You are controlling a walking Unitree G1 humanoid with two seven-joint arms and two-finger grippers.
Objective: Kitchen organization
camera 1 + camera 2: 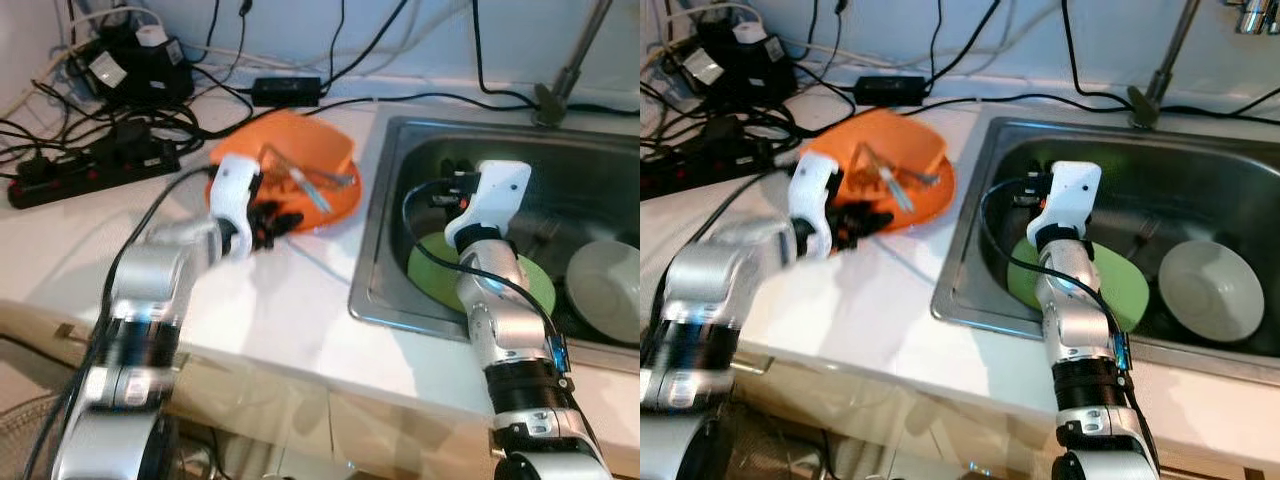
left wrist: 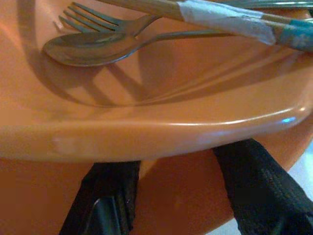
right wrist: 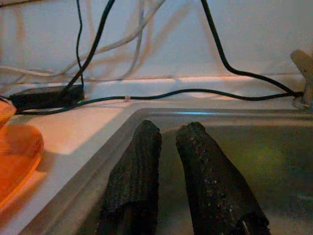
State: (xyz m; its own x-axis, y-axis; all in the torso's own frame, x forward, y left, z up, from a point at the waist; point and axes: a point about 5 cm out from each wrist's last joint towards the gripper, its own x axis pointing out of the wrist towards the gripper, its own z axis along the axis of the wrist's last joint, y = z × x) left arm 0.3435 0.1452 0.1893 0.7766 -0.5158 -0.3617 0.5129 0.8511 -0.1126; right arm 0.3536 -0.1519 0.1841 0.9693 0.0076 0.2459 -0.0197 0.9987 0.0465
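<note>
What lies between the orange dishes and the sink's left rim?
In the left eye view, a bare strip of white counter separates the orange dishes from the sink; only a black cable crosses it farther back.

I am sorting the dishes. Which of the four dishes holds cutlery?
The orange bowl on the orange plastic plate on the white counter holds a fork and spoon. The green plate and white bowl lie in the sink, without cutlery.

Two silver arms with black joint bands and white wrist housings; black cables loop behind each wrist. Left gripper [image 1: 275, 222] and right gripper [image 3: 168, 176]: paired, long, black, textured fingers [image 3: 211, 181].
</note>
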